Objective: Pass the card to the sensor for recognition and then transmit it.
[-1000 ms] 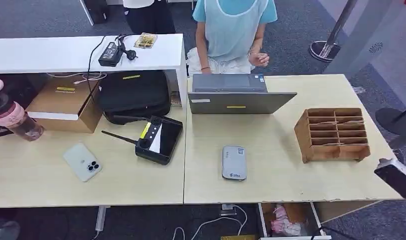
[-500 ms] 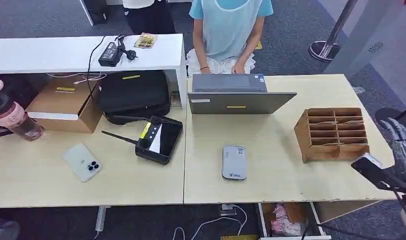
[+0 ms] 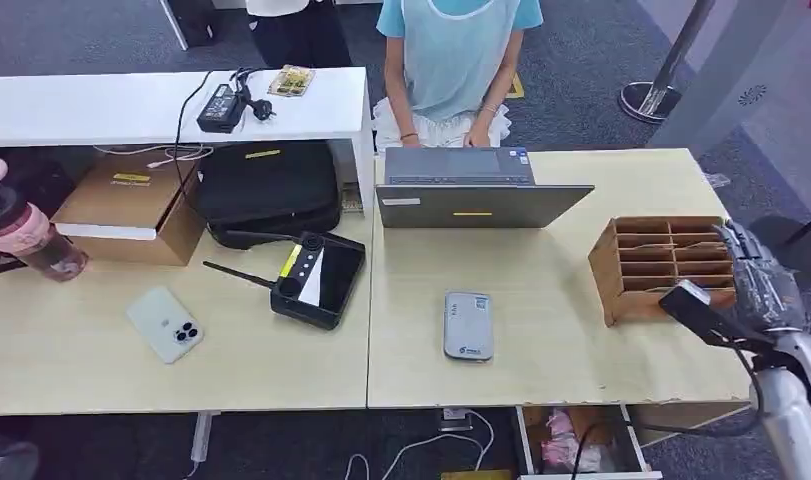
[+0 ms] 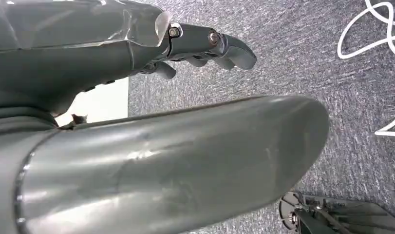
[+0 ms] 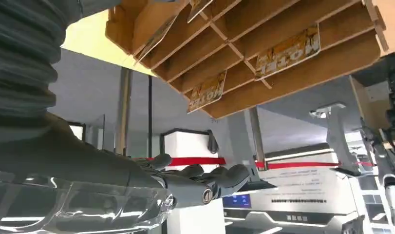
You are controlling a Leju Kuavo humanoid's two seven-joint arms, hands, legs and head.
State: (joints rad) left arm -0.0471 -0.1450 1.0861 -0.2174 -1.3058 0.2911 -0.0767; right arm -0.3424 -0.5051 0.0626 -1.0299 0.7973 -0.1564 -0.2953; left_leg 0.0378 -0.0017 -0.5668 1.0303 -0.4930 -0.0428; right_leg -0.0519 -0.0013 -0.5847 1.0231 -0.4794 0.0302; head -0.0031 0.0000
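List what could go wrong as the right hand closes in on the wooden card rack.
1. The right hand is beside the wooden card rack, which stands near the table's right edge; a bump might shove or tip it.
2. The cards sit in narrow slots, some poking out, so the fingers may catch a divider or pull two at once.
3. The laptop and the grey sensor lie to the left of the rack, so a wide swing might clip them.

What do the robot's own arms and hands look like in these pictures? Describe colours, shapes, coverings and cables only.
The right hand has dark grey metallic fingers under a clear plastic wrap, on a silver tubular forearm with a black box-shaped block beside the wrist and a thin black cable looping below. In its wrist view, a grey ribbed cover sits behind the hand. The left hand also has dark grey fingers, visible screws and clear film, beside a smooth rounded grey shell.
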